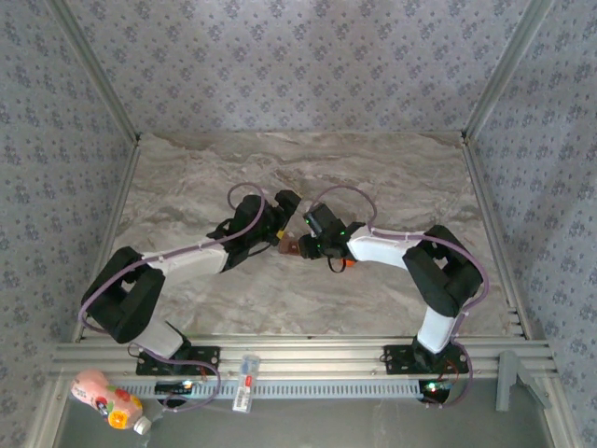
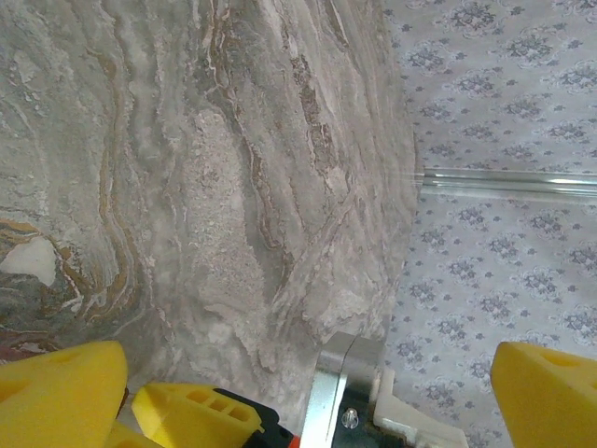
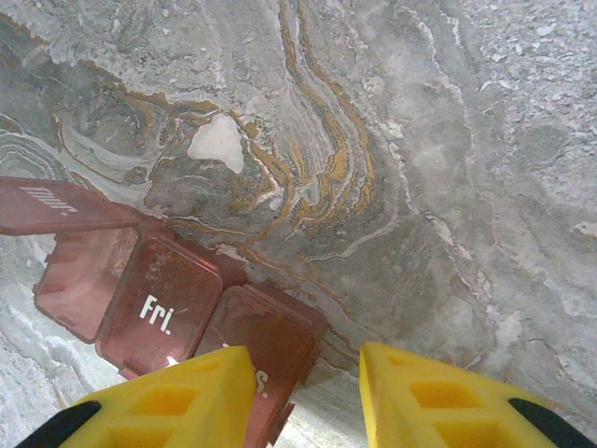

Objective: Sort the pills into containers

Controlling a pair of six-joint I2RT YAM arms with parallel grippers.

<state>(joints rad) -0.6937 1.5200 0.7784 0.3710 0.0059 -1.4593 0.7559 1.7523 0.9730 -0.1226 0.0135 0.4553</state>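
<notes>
Containers (image 3: 159, 299): lying flat at the centre of the counter (image 1: 392, 177), the "Fri." lid shut.
Right claw (image 3: 306, 362): hovering open and empty just over their near end, probably lining up on a lid.
Left claw (image 2: 308, 364): gaping wide and empty, crowding close alongside.
Bottle (image 1: 350, 263): orange, lying under the right arm.

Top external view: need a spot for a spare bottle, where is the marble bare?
Bare: tabletop toward the back wall, and near-centre by the metal rail. Crowded: mid-table, left gripper and right gripper at the pill organizer.
</notes>
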